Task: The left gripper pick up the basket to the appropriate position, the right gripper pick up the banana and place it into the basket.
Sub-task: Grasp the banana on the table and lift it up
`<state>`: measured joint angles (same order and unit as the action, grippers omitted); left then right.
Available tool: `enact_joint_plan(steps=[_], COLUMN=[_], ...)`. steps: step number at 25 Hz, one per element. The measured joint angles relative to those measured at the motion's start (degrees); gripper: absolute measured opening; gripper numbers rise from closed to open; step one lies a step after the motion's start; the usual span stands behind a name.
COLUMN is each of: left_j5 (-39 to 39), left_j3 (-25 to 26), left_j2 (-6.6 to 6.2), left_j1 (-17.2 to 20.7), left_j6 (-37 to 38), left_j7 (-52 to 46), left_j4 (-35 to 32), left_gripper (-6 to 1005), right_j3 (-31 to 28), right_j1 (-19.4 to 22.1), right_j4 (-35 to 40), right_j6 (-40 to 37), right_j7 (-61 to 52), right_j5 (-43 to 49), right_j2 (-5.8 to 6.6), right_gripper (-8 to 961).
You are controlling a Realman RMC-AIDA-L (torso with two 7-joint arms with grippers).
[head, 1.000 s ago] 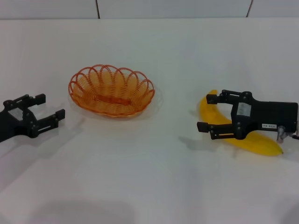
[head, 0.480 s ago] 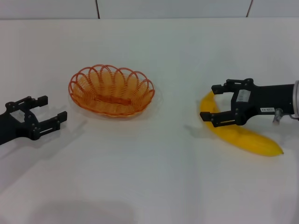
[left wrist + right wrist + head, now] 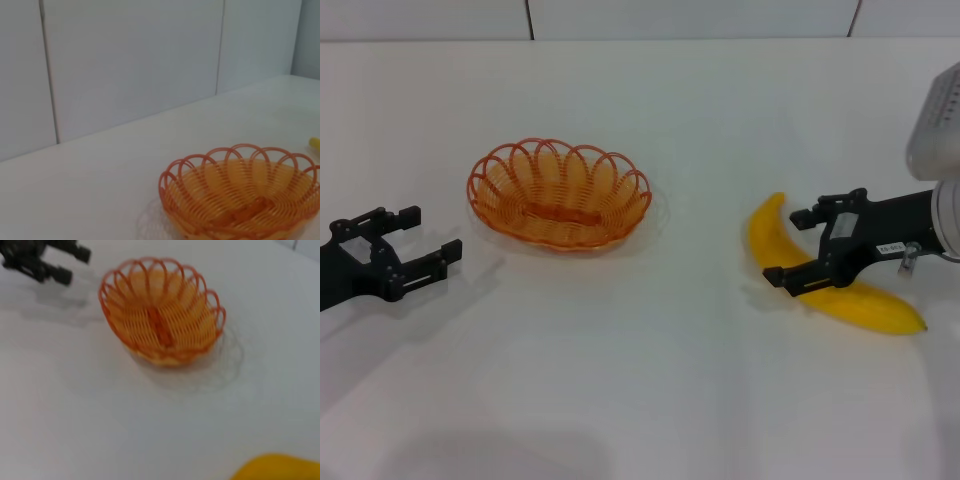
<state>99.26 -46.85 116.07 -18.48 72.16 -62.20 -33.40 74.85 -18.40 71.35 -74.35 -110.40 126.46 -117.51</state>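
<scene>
White table (image 3: pixel 650 380), panelled white wall (image 3: pixel 130 60) behind. Basket (image 3: pixel 559 193) left of centre, empty. Banana (image 3: pixel 825 270) at right, flat on table. Right gripper (image 3: pixel 798 248) spread wide over banana; left gripper (image 3: pixel 430 236) wide, beside basket.

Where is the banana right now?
In the head view, the banana lies on the table's right side, under the open right pincer, apart from the basket.

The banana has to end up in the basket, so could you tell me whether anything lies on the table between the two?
Nothing visible does. In the head view only bare white table separates the banana from the basket. The right gripper is open over the banana, and the left gripper hovers open on the basket's far side.
</scene>
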Motion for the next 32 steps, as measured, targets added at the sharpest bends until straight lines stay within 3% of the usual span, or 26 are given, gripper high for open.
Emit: enact_joint_plan(steps=[9,24,32], left_j5=[0.04,0.06,-0.02], left_j3=[-0.04,-0.09,-0.09], left_j2=[0.03,0.11,0.12], left_j1=[-0.12,-0.31,-0.43], left_j6=[0.0,-0.01,0.0], left_j7=[0.03,0.06,0.06], left_j4=[0.0,0.09,0.09], left_gripper=[759,759,759], right_j3=[1.74,5.39,5.46], right_j1=[-2.33,-5.87,-6.53], right_j4=[-0.77,-4.47,-5.5], right_j6=[0.87,1.49,1.49], right_j7=[-5.54,-7.67,-8.13], right_j5=[7.07,9.43,9.48], right_j2=[0.14,0.31,0.32], right_gripper=[899,900,824])
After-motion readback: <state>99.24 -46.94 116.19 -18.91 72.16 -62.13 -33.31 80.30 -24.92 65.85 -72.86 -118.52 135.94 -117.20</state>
